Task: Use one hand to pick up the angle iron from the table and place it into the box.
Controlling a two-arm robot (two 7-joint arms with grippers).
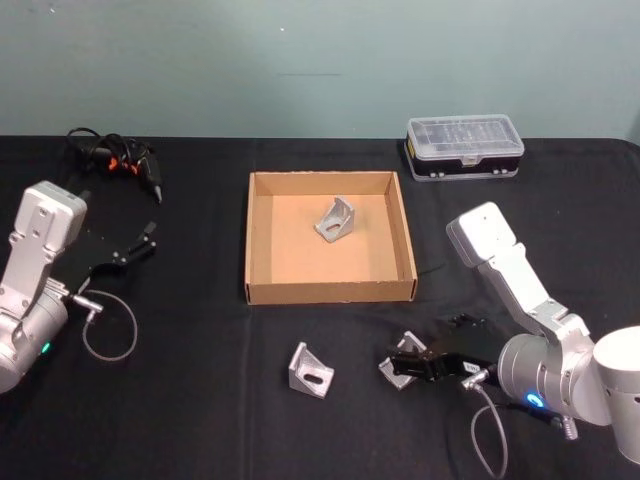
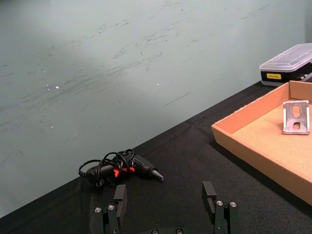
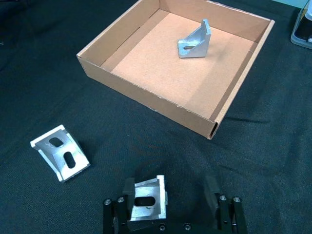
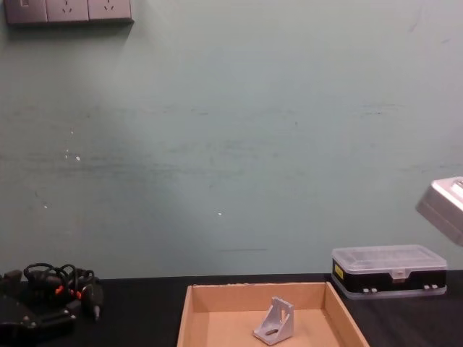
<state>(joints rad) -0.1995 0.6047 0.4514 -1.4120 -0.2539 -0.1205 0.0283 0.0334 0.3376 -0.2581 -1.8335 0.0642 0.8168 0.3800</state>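
On the black table (image 1: 200, 400) lie two loose angle irons. One angle iron (image 1: 311, 370) (image 3: 62, 157) rests alone in front of the box. The other angle iron (image 1: 396, 372) (image 3: 147, 200) sits between the fingers of my right gripper (image 1: 405, 358) (image 3: 169, 191), which is open low over the table; the bracket lies close against one finger (image 3: 127, 189). The tan box (image 1: 330, 291) (image 3: 141, 87) holds a third angle iron (image 1: 337, 220) (image 3: 195, 41) (image 4: 275, 322). My left gripper (image 1: 135, 245) (image 2: 165, 197) is open and empty at the far left.
A black plastic case with a clear lid (image 1: 464, 147) (image 4: 388, 271) stands behind the box on the right. A black tool with coiled cable (image 1: 115, 160) (image 2: 119, 169) lies at the back left. A loose grey cable (image 1: 110, 330) loops near the left arm.
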